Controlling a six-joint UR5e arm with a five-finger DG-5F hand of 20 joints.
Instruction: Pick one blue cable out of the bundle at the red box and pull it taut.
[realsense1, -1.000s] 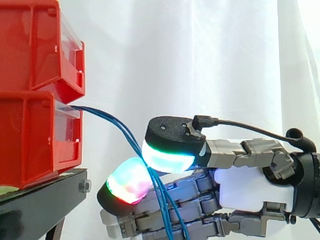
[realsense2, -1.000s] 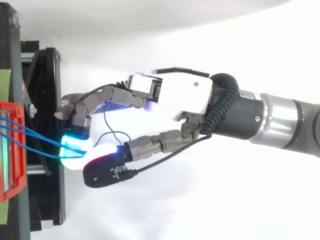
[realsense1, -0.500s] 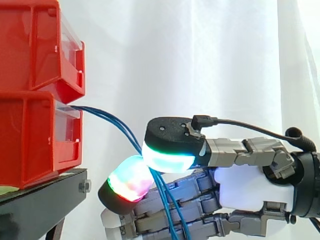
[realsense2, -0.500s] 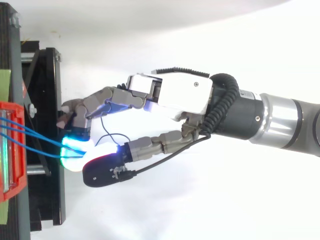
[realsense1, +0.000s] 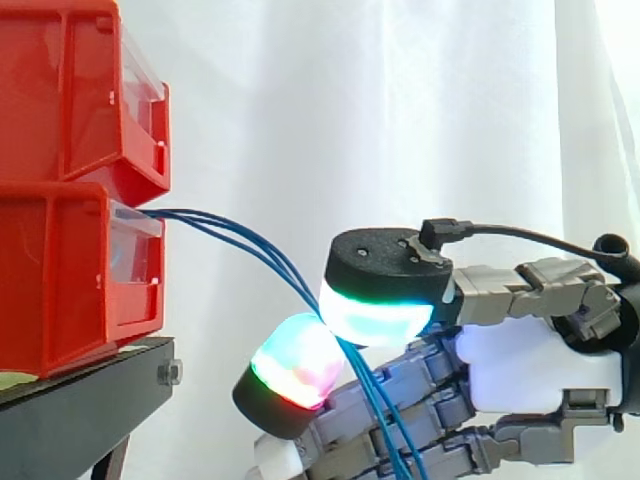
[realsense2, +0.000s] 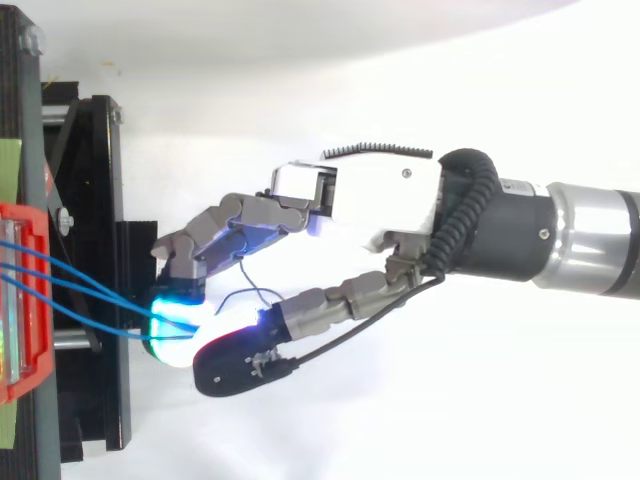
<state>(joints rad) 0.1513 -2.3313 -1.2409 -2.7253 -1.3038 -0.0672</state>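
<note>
Red bins (realsense1: 70, 200) stacked on black stand (realsense1: 85, 395), far left; white curtain (realsense1: 400, 100) behind. Blue cables (realsense1: 368, 395) leave lower bin, sag rightward to hand (realsense1: 530, 365); fingers (realsense1: 375, 310) pinch cables. Side view: cables trail down past fingers. Top view: three strands converge at pinch.

Black stand (realsense1: 90, 385) before white curtain (realsense1: 400, 120)

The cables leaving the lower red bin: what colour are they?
Blue cables, best seen in side view.

Blue cables (realsense1: 190, 217) (thin, bundled) slope from red box (realsense1: 60, 270).
</note>
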